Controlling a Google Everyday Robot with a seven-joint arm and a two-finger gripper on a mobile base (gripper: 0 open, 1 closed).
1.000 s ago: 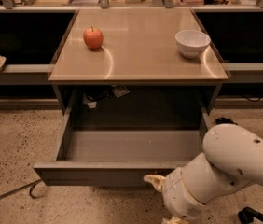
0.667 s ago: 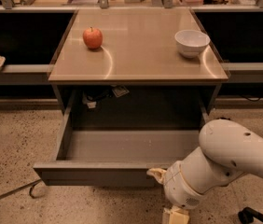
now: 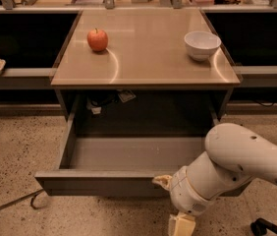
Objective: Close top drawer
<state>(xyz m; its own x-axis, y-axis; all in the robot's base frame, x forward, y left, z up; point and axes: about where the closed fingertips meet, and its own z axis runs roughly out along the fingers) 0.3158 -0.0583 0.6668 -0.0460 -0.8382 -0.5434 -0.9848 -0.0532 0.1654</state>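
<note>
1. Camera view, the task's thing: the top drawer (image 3: 99, 185) stands pulled far out from under the counter (image 3: 148, 68). Its flat front faces the lower edge of the view.
2. The gripper (image 3: 172, 203) sits low at that front, right of centre, with a pale tip at the upper lip. I cannot tell if it is touching or only just beside it. The tool is wide open.
3. A push from this off-centre spot could skew the drawer on its runners, so it may bind before it seats.
4. The pale tip is close to the lip. If it rides over into the tray, it could be pinched between the drawer front and the counter frame as the gap closes.
5. The arm (image 3: 249, 159) hides the drawer's right front corner. I cannot judge clearance there, and the elbow may strike the cabinet's right post on the way in.
6. A hard shove would jolt the counter. The apple (image 3: 97, 39) could roll, and the bowl (image 3: 202, 44) stands near the right edge.
7. A dark cable and a pale scrap (image 3: 104, 102) lie inside the drawer, at its back. They might catch on the counter frame and stop the drawer short.
8. A cord (image 3: 11, 204) lies on the floor by the left corner, so any move of the base risks snagging it.
</note>
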